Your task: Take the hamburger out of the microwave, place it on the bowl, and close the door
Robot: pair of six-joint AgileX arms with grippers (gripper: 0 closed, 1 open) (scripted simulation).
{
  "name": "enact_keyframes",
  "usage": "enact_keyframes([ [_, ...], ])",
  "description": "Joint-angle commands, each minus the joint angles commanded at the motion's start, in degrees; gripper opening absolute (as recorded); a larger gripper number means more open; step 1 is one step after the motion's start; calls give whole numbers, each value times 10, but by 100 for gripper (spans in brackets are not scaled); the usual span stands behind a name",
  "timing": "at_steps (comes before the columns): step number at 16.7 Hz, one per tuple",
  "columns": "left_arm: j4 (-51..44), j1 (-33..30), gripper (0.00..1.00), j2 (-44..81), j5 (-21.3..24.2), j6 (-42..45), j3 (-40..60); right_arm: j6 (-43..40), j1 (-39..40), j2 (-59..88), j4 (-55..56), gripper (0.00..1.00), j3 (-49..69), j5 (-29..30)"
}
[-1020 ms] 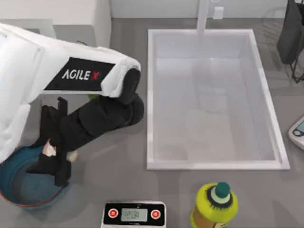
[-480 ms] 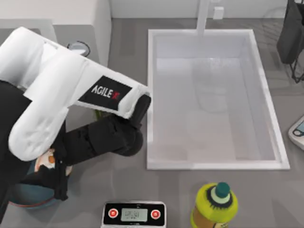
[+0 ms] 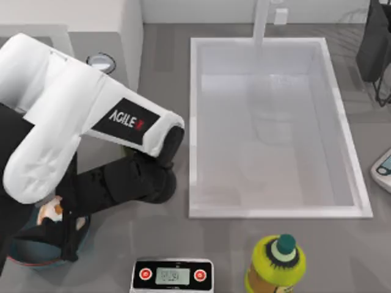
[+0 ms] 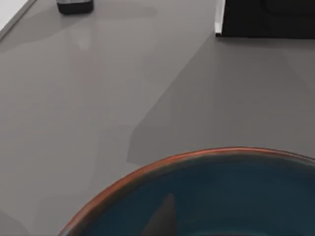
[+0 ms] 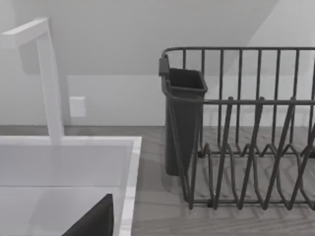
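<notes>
Top view had the left hand [image 3: 58, 223] low at eight o'clock on the counter [image 3: 153, 244], clenched on the hamburger [image 3: 49, 212] over the bowl [image 3: 33, 259], with the microwave [image 3: 91, 24] at eleven o'clock, while left wrist view showed the bowl's reddish rim [image 4: 197, 155] on grey counter.

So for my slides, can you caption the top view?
Left gripper holds the hamburger over the blue bowl, beside the sink.

White-shelled left arm [image 3: 67, 122] with black AgileX label, black wrist and pincer [image 3: 58, 220].
</notes>
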Motion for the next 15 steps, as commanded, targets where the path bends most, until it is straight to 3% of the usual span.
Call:
enact_keyframes([
  [10, 59, 25, 0, 3, -22, 17, -48, 0, 0, 0, 0, 100, 0, 0],
  [15, 59, 25, 38, 3, -22, 17, -48, 0, 0, 0, 0, 100, 0, 0],
])
